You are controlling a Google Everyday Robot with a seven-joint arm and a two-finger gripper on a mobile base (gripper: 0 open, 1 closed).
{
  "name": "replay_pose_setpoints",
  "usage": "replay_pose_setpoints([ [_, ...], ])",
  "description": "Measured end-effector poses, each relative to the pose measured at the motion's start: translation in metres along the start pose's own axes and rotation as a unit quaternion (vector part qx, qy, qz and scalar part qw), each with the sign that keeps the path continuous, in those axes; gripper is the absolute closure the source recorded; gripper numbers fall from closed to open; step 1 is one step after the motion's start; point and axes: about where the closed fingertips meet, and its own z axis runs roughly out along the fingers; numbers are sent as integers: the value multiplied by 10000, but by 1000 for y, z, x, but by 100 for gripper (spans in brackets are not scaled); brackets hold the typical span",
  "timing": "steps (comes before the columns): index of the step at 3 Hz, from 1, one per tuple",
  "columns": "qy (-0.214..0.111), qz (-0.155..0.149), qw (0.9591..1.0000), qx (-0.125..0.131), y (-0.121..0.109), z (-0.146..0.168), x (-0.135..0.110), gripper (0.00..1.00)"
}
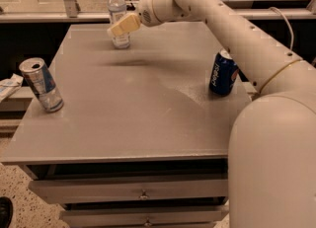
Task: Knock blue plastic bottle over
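Note:
The blue plastic bottle (117, 10) is a clear water bottle with a white cap and a pale label. It stands upright near the back edge of the grey table (143, 108), left of centre. My gripper (117, 28) reaches in from the right on a long white arm. Its cream-coloured fingers overlap the bottle's lower half, at or just in front of it. The bottle's middle is partly hidden behind them.
A silver-blue slim can (40, 85) stands near the table's left edge. A dark blue Pepsi can (222, 73) stands near the right edge, close under my arm. Drawers run below the table's front edge. A rail and a chair stand behind the table.

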Motion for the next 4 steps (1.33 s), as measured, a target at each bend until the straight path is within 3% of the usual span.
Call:
replay_pose_setpoints([
  [2,-433,193,9988,73,7,32,-7,0],
  [3,-486,261,9984,98,11,45,-7,18],
  [4,-533,281,9981,158,11,51,-7,49],
])
